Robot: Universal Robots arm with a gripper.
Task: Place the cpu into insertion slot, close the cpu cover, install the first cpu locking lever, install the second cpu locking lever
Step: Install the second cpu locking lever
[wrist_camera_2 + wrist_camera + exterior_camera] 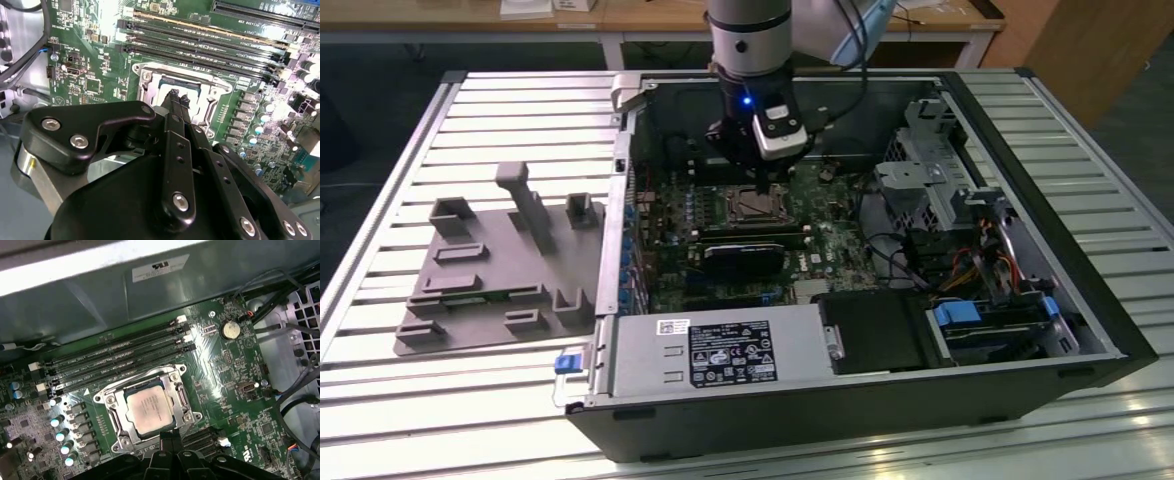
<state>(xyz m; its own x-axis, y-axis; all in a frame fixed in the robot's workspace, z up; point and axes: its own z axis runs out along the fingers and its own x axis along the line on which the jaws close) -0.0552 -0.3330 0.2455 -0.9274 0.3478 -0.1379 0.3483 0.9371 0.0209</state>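
The chip [150,410] lies flat in its socket [754,205], silver top up, and the thin metal cover [180,400] appears to be down around it, so the top shows through the window. I cannot tell whether either locking lever is latched.

I judge the chip light, stiff and smooth on top, and fragile on its contact side. It is best held by two opposite edges and kept level, never pressed on the face. The cover looks springy and thin, so it wants a push on its frame, not a pinch.

The gripper [178,96] hangs just above the socket's edge, fingertips drawn together with nothing visible between them. Long black memory slots [115,357] run just beside the socket on the green board [220,390], inside the open computer case [854,400].
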